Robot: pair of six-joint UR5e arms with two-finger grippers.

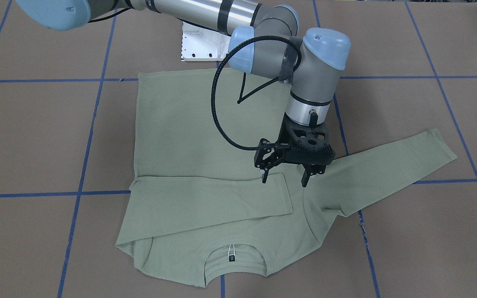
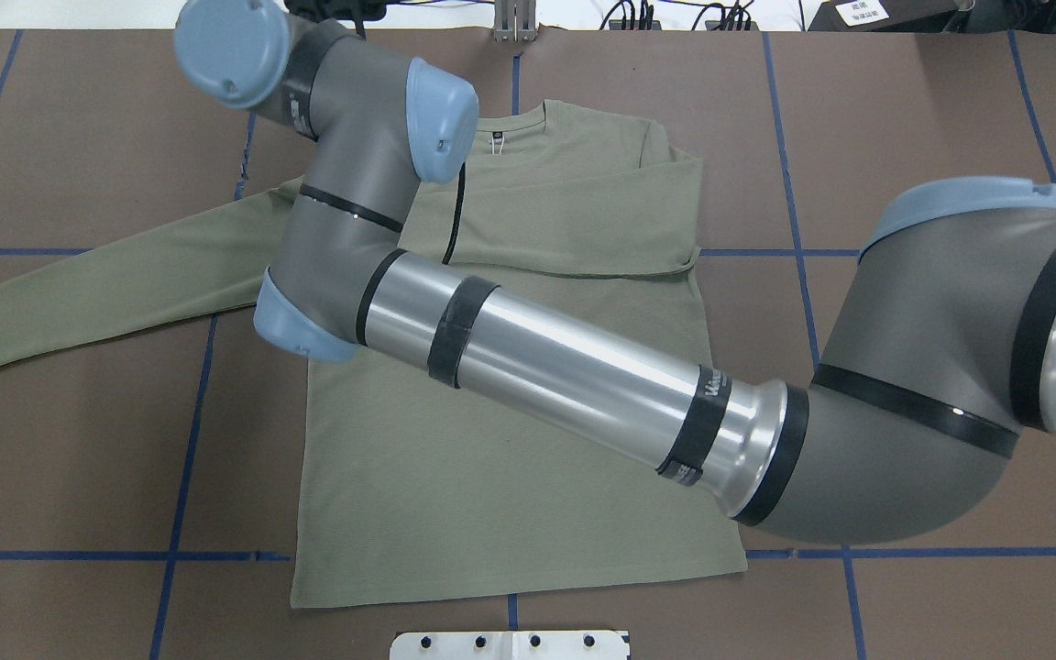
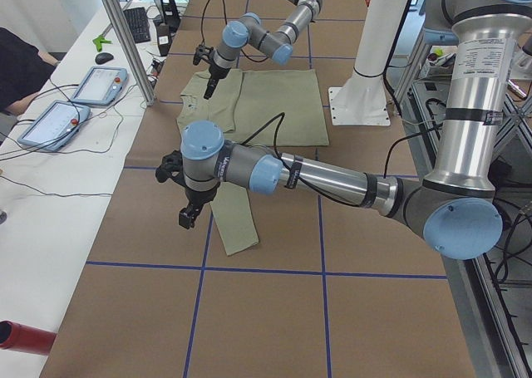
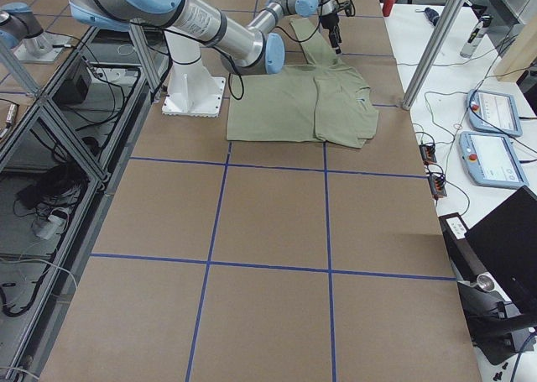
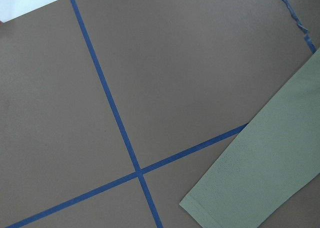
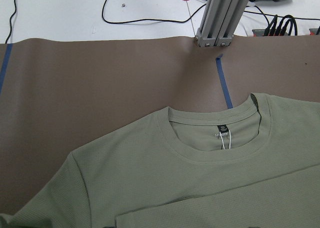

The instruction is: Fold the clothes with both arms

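1. Fingers (image 1: 307, 176) of the right gripper (image 1: 285, 181) stand wide apart and empty, tips well above the cuff end of the folded sleeve (image 1: 205, 203). The shirt (image 1: 189, 124) lies flat on the tabletop (image 1: 35, 136), collar away from the robot, its other sleeve (image 1: 396, 161) stretched out to the robot's left.
2. A tip snagging the knit on the way up would likely pull that fold askew.
3. The left gripper (image 3: 186, 218) hangs near the stretched sleeve's cuff (image 5: 210, 208); whether its fingers are wide or narrow I cannot tell. A shallow pinch there may slip mid-carry.
4. The right arm (image 2: 565, 367) reaches across the shirt; folding the second sleeve beneath it risks a collision between arms.
5. Dragging that sleeve rather than lifting it would probably ruck the body underneath.
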